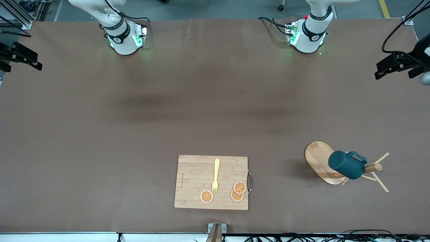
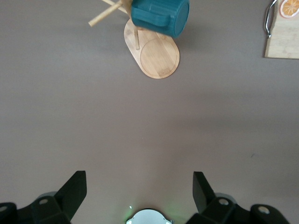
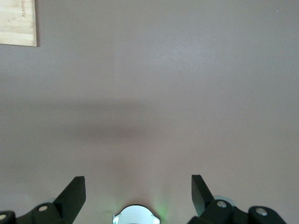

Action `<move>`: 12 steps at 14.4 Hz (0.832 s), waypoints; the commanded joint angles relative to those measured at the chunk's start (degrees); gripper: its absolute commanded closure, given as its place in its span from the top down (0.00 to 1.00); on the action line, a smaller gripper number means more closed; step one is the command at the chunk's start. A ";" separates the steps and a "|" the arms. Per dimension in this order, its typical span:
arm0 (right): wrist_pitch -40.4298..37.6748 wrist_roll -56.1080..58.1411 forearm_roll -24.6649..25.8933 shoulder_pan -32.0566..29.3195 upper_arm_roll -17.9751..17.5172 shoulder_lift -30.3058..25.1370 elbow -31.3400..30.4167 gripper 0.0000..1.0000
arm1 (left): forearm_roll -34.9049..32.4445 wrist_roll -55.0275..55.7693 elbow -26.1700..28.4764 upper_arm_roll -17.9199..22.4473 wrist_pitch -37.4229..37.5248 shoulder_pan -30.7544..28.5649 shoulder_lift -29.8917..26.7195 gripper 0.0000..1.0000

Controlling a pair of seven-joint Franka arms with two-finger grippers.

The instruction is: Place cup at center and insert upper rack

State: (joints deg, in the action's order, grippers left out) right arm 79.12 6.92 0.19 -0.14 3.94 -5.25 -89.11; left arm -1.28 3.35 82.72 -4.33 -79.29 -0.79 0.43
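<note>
The dark teal cup (image 1: 347, 164) sits on the post and pegs of the light wooden upper rack (image 1: 318, 160), toward the left arm's end of the table and near the front camera. I cannot tell whether the rack is upright or tipped. The left wrist view shows the cup (image 2: 161, 16) over the rack's oval base (image 2: 156, 58). My left gripper (image 2: 139, 191) is open and empty, high over bare table near its base. My right gripper (image 3: 138, 193) is open and empty, high over bare table near its own base. Both grippers show in the front view.
A rectangular wooden cutting board (image 1: 195, 174) lies at the middle near the front camera, with a yellow fork (image 1: 216, 174) and three orange slices (image 1: 206, 196) on it. Its edge shows in the left wrist view (image 2: 282, 42) and in the right wrist view (image 3: 16, 21).
</note>
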 commanded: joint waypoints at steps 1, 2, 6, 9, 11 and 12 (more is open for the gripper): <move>-0.02 0.11 0.07 -0.57 -0.60 -0.64 -0.27 1.00 | -0.31 -1.15 10.59 -2.88 -5.59 -3.07 -7.09 1.00; -0.02 0.11 0.07 -0.57 -0.60 -0.64 -0.36 1.00 | -0.31 -1.24 12.01 -2.97 -6.57 -2.99 -7.98 1.00; -0.10 0.11 0.07 -0.57 -0.60 -0.64 -0.36 1.00 | -0.31 -1.06 12.12 -3.23 -6.75 -1.85 -7.81 1.00; -0.19 0.11 0.07 -0.48 -0.60 -0.64 -0.27 1.00 | -0.31 -1.06 12.64 -3.85 -6.84 -1.67 -7.90 1.00; -0.10 0.11 0.07 -0.48 -0.60 -0.64 -0.27 1.00 | 0.04 -0.10 12.03 -4.81 -6.93 -1.84 -7.99 1.00; -0.10 0.11 0.07 -0.48 -0.60 -0.64 -0.27 1.00 | 0.39 1.47 11.94 -5.07 -6.93 -1.67 -8.07 1.00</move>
State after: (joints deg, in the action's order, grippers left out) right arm 79.11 6.92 0.19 -0.14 3.88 -5.25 -89.12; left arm -1.22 3.55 93.90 -8.78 -85.49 -2.43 -6.18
